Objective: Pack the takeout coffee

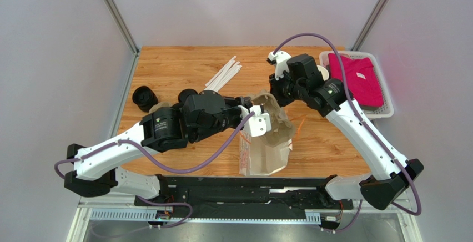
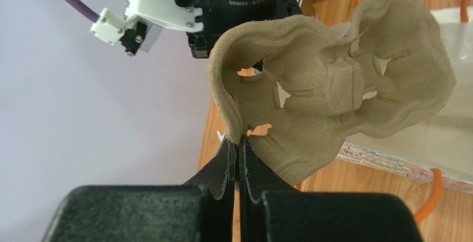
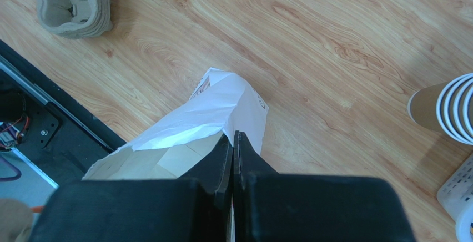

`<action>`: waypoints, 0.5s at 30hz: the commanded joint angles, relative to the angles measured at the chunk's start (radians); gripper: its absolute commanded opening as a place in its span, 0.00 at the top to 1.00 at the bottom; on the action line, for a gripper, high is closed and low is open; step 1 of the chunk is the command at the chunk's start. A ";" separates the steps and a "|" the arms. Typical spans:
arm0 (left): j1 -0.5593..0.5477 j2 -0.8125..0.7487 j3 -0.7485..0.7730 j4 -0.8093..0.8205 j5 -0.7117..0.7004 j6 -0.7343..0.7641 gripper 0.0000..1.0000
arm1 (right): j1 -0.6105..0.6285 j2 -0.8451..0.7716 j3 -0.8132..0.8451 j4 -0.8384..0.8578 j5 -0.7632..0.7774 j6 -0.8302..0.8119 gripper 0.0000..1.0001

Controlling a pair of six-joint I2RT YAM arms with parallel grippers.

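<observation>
Nearest to the lens, the left gripper (image 2: 238, 145) is seen fully closed, with the rim of the pulp cup tray (image 2: 333, 86) pinched between its fingers. The tray is thus hung in the air on its edge, with its cup wells turned sideways. The right gripper (image 3: 234, 137) is closed as well, on the upper lip of the white paper bag (image 3: 216, 103). This lip is lifted off the table (image 3: 333, 42), and it is judged that the mouth is held open in this way to receive the tray, which is seen just at the mouth in the top view. A stack of spare trays (image 3: 72, 6) and a stack of lidless cups (image 3: 444, 109) stand aside, well apart from the bag.

The takeout coffee (image 1: 186, 95) is held by neither gripper and is not seated in the tray. It is taken to be the round black-topped thing on the table to the left of the bag, though this cannot be confirmed, since its body is hidden. If so, it is judged to stand upright, with the long axis vertical and the lid pointed up.
</observation>
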 commanded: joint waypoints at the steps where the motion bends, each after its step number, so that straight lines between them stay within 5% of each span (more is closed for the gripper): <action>1: -0.006 -0.068 -0.050 0.060 -0.021 0.078 1.00 | 0.005 -0.040 -0.011 0.023 -0.051 -0.017 1.00; 15: -0.006 -0.125 0.003 0.018 -0.053 0.150 1.00 | 0.006 -0.050 -0.039 0.051 -0.087 -0.044 1.00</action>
